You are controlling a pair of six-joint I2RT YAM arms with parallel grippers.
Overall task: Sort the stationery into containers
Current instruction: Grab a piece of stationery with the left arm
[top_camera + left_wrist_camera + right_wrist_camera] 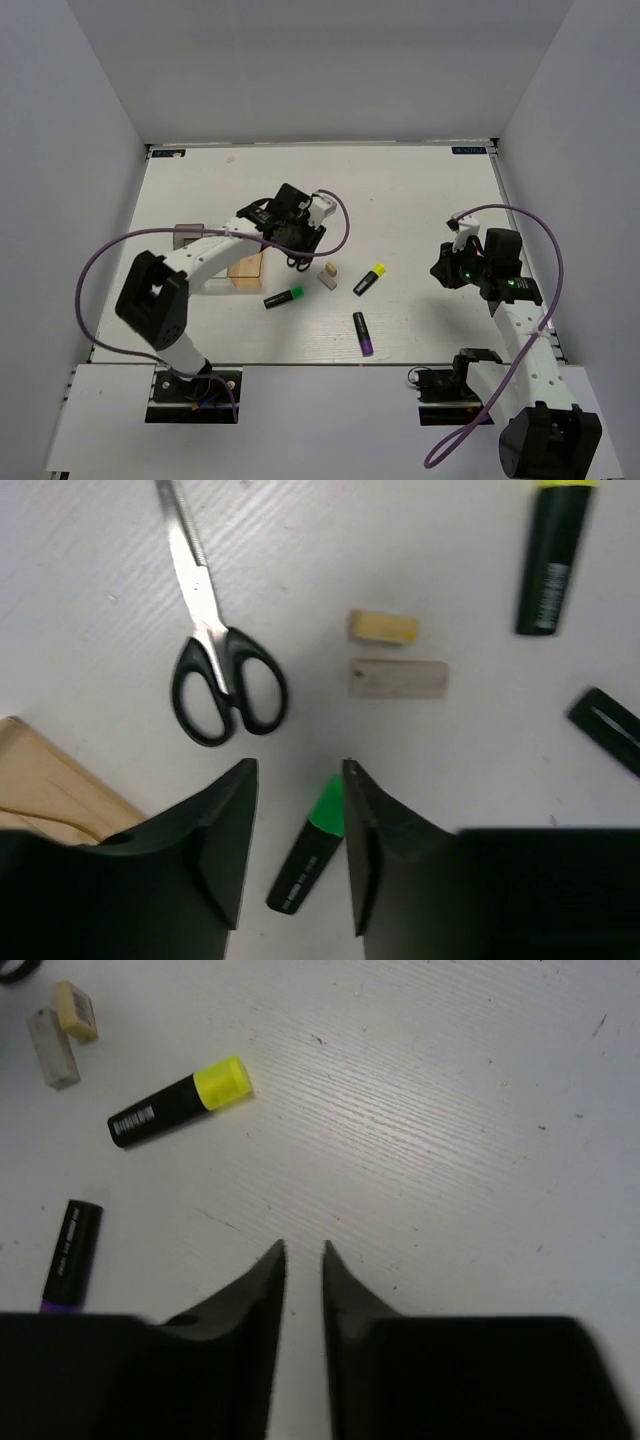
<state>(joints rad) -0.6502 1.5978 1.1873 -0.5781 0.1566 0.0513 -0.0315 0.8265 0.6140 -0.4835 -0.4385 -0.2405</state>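
White table (200,180), left end effector (295,770) spread over green highlighter (308,852), right end effector (303,1248) nearly pressed together, empty

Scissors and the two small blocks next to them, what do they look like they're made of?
The scissors: bright, shiny blades, likely steel; glossy black handle loops, probably plastic. The yellowish block and the longer greyish block: matte with soft-looking edges, so probably rubber or vinyl erasers, though the blurred view leaves that open.
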